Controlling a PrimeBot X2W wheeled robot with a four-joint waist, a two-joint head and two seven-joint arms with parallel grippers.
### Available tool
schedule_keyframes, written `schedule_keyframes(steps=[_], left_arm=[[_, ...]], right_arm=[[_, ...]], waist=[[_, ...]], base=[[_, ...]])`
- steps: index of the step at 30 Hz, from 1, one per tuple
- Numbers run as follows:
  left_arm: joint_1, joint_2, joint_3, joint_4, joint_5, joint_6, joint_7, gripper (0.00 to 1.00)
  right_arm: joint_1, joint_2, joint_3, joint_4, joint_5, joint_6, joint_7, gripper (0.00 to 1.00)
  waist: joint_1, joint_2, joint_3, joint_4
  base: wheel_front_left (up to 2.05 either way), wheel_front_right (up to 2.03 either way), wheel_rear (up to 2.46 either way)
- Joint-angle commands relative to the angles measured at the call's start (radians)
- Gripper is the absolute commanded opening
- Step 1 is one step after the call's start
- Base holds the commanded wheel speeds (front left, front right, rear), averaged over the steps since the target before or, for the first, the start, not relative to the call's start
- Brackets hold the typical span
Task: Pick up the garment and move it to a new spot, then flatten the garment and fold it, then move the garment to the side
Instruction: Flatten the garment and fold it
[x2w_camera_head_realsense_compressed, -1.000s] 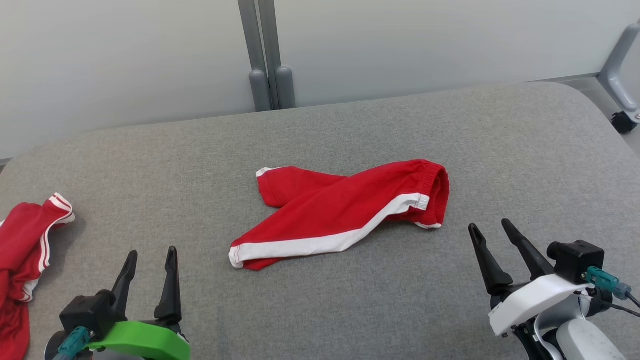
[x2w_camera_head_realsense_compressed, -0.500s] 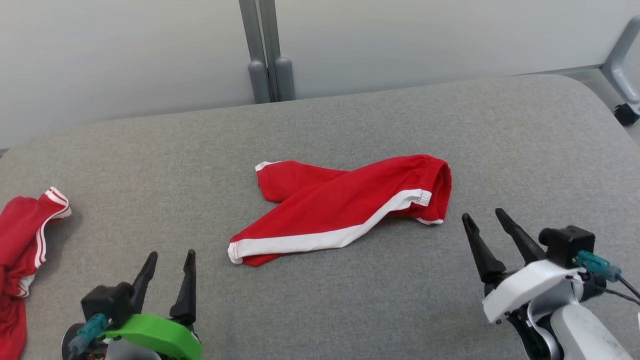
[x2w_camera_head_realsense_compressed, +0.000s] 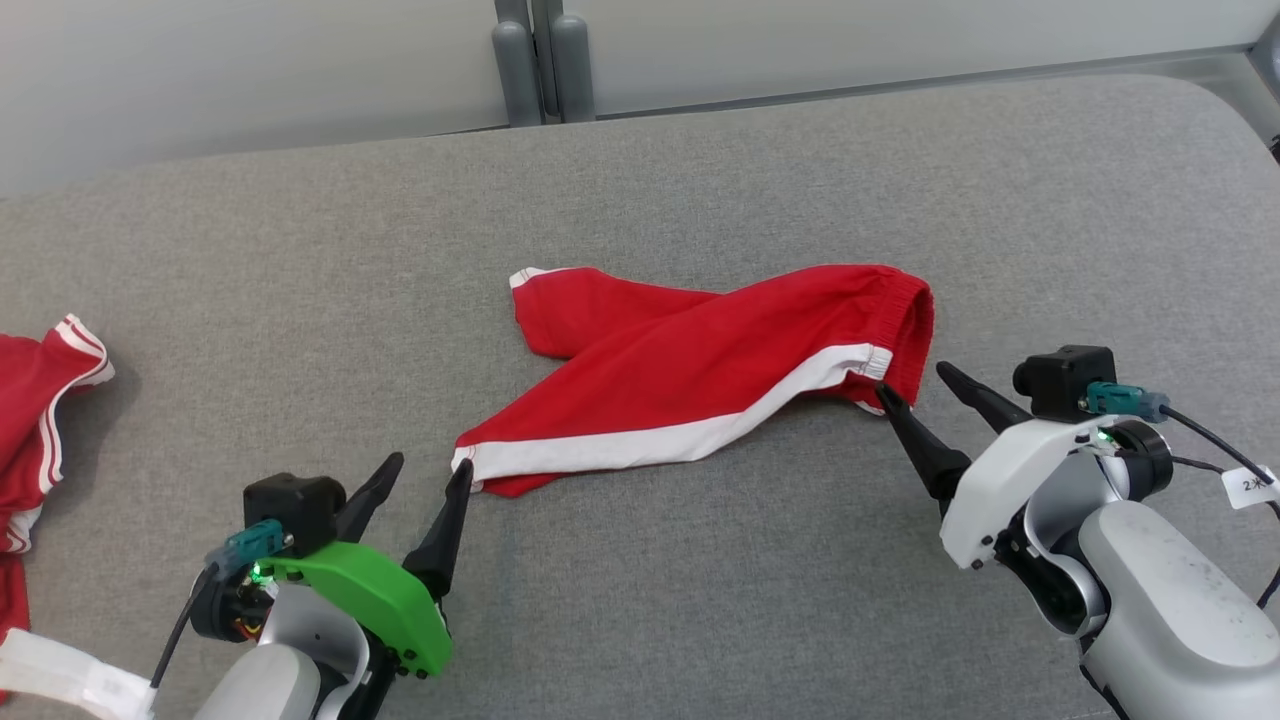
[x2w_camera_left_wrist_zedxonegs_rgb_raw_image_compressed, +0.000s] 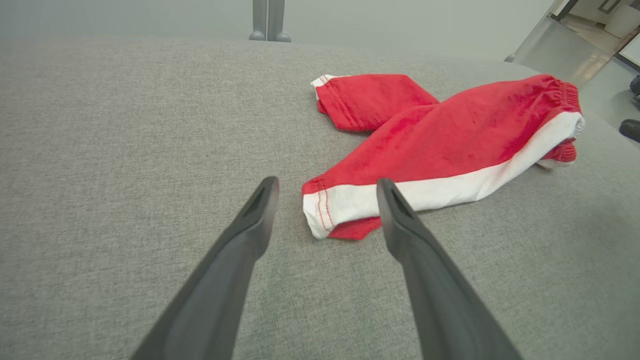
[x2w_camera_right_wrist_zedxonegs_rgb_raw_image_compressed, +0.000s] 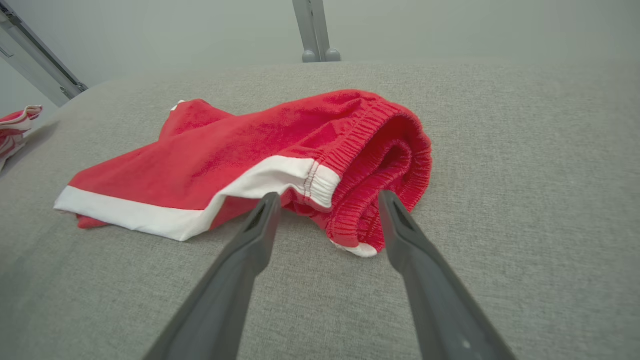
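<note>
Garment (x2w_camera_head_realsense_compressed: 700, 390) is laid mid-desk (x2w_camera_head_realsense_compressed: 300, 250), legs crossed. Left pincer (x2w_camera_head_realsense_compressed: 430, 462) is spread, with the cuff (x2w_camera_left_wrist_zedxonegs_rgb_raw_image_compressed: 325, 212) framed between its tips. Right pincer (x2w_camera_head_realsense_compressed: 911, 378) is spread at the waistband (x2w_camera_right_wrist_zedxonegs_rgb_raw_image_compressed: 370, 150). Nothing is gripped yet.

Risks:
- Only the top layer may be caught at the bunched waistband, so the cloth would be lifted unevenly.
- The cuff may be pushed away if the tips are dragged along the desk.
- The crossed legs may be left twisted after the move, so flattening is made harder.
- Second garment (x2w_camera_head_realsense_compressed: 40, 400) at far left should be avoided.
</note>
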Motion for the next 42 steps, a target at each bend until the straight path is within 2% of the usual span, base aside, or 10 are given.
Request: schedule_keyframes(steps=[1,14,23,32,39,40,41,42], left_arm=[[-0.021,0.002,-0.008,0.01,-0.004,-0.012,0.016,1.0],[-0.117,-0.016,-0.058,0.085,-0.019,-0.066,0.09,1.0],[-0.157,-0.027,-0.071,0.157,-0.031,-0.085,0.09,1.0],[-0.188,-0.032,-0.065,0.263,-0.061,-0.099,0.076,1.0],[-0.211,-0.047,-0.091,0.295,-0.071,-0.117,0.063,1.0],[-0.215,-0.049,-0.095,0.298,-0.075,-0.12,0.061,1.0],[-0.218,-0.049,-0.098,0.3,-0.076,-0.121,0.06,0.98],[-0.221,-0.049,-0.101,0.302,-0.078,-0.121,0.058,0.76]], right_arm=[[-0.022,-0.009,0.015,0.015,0.013,0.0,0.008,1.0],[-0.122,-0.031,0.135,0.103,0.088,0.0,-0.036,1.0],[-0.168,-0.037,0.213,0.123,0.129,0.0,-0.087,1.0],[-0.203,-0.041,0.26,0.144,0.153,0.0,-0.123,1.0],[-0.223,-0.045,0.29,0.156,0.166,0.0,-0.133,1.0],[-0.224,-0.045,0.293,0.158,0.169,0.0,-0.136,0.93],[-0.225,-0.046,0.297,0.16,0.17,0.0,-0.139,0.87],[-0.226,-0.046,0.301,0.162,0.175,0.0,-0.141,0.78]], waist=[[0.0,0.0,0.02,0.01],[0.0,0.0,0.06,0.015],[0.0,0.0,0.08,0.007],[0.0,0.0,0.084,-0.005],[0.0,0.0,0.085,-0.011],[0.0,0.0,0.085,-0.012],[0.0,0.0,0.085,-0.012],[0.0,0.0,0.086,-0.011]], base=[[0.0,0.0,0.0],[0.0,0.0,0.0],[0.0,0.0,0.0],[0.0,0.0,0.0],[0.0,0.0,0.0],[0.0,0.0,0.0],[0.0,0.0,0.0],[0.0,0.0,0.0]])
